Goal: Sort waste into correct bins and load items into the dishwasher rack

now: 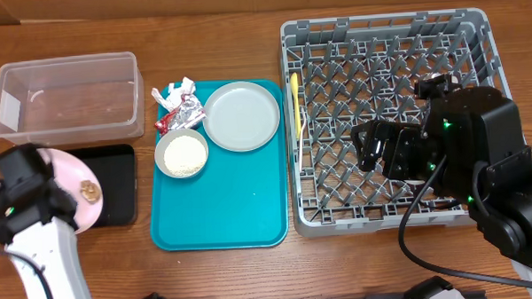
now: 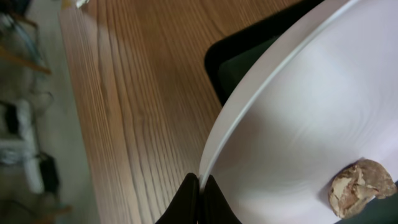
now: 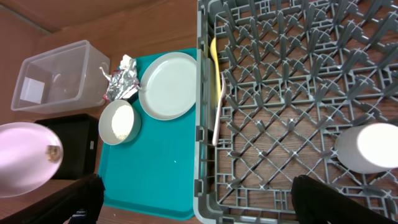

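My left gripper is shut on the rim of the pinkish-white plate and holds it over the left edge of the black tray. A small brownish lump lies on the plate. The clear tub stands behind. On the teal tray are the foil wrapper, white tissue, a bowl of rice and the grey plate. My right gripper is open and empty above the rack. The white cup and yellow utensil are in the rack.
The rack fills the right side of the wooden table. The teal tray lies between the bins and the rack. The right arm covers the rack's near right part in the overhead view.
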You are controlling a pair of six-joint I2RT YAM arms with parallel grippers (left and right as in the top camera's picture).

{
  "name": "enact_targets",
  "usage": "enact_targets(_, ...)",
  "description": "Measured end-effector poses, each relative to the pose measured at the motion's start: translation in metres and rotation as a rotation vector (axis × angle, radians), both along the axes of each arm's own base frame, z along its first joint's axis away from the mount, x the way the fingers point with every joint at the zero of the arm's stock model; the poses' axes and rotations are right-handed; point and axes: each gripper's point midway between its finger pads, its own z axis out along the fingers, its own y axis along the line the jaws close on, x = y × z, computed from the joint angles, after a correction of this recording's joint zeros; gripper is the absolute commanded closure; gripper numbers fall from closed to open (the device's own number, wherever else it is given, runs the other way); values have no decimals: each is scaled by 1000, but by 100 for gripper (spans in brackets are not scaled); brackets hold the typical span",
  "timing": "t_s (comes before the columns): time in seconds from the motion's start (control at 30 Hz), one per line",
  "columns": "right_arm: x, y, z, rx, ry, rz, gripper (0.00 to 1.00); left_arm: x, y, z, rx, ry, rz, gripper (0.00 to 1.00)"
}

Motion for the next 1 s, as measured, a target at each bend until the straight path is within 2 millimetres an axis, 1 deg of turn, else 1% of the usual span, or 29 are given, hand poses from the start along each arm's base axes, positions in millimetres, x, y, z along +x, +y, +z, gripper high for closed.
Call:
enact_targets(0.13, 0, 0, -1, -1, 3, -1, 0, 23, -13, -1, 68, 62, -101, 96)
enact_targets(0.27, -1, 0, -1, -2, 4, 0, 0, 35, -23, 5, 156, 105, -163, 96)
enact_targets(0.53, -1, -1, -2, -4, 8, 0, 0, 17, -18, 12, 225, 213, -132, 96)
enact_targets(0.73, -1, -1, -1, -4, 8, 0, 0, 24, -19, 22, 271, 194, -141, 96)
enact_targets(0.87, -1, -1, -1, -4, 8, 0, 0, 37, -15, 28, 300, 125, -127, 96)
enact_targets(1.0, -1, -1, -1, -3, 8, 0, 0, 42, -17, 35, 338, 126, -145, 96)
